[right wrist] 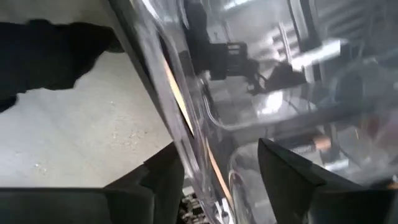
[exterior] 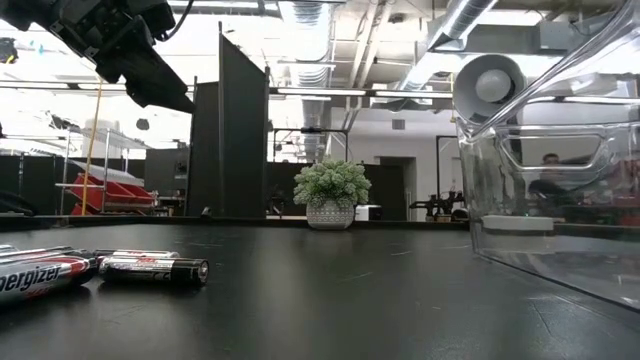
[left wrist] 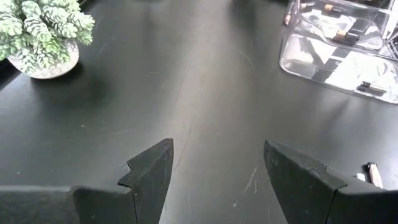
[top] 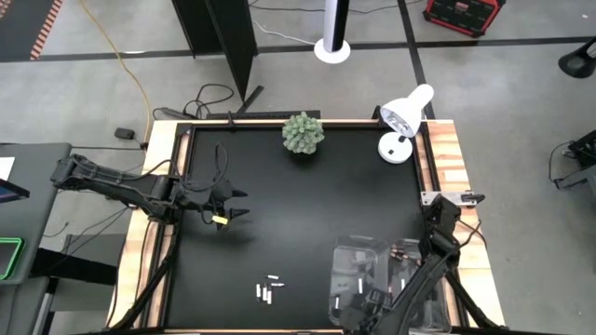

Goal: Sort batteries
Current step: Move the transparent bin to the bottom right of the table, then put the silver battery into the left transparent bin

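A few loose batteries (top: 268,290) lie on their sides on the black table near its front edge; in the low view they (exterior: 150,268) show at the left. Clear plastic bins (top: 372,265) stand at the front right, with batteries (left wrist: 339,34) lying inside. My right gripper (right wrist: 214,149) hangs above the bins (right wrist: 249,124), pointing down, fingers apart with nothing between them. Inside the bin below it lies a battery with a copper end (right wrist: 314,144). My left gripper (top: 237,207) waits open above the table's left side, away from the batteries.
A small potted plant (top: 304,133) stands at the far middle and a white desk lamp (top: 405,116) at the far right corner. Bare black table surface (left wrist: 205,93) stretches between my left gripper and the bins (left wrist: 336,43). A wooden rim (top: 447,158) borders the table.
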`<state>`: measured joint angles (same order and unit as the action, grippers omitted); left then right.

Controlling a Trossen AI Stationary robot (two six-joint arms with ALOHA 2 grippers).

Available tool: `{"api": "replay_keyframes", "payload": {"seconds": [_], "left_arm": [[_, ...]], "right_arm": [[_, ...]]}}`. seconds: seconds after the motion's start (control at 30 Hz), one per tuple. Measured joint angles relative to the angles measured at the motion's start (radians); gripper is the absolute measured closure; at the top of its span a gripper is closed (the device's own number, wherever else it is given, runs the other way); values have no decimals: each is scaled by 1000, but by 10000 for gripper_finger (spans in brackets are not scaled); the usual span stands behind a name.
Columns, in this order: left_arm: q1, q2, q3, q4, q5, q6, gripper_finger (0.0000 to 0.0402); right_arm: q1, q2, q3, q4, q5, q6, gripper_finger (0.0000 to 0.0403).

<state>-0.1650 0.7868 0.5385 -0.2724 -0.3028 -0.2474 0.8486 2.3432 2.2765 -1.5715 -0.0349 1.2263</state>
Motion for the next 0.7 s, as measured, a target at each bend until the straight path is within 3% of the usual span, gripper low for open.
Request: {"api": "replay_keyframes", "payload": {"seconds": [0.23, 0.7], "left_arm": [[0, 0, 0, -10, 0, 0, 155], [0, 0, -61, -17, 1, -18, 155]], "right_arm": [[-52, 0, 79, 1, 18, -94, 177], [-137, -48, 79, 41, -25, -205, 194]]}}
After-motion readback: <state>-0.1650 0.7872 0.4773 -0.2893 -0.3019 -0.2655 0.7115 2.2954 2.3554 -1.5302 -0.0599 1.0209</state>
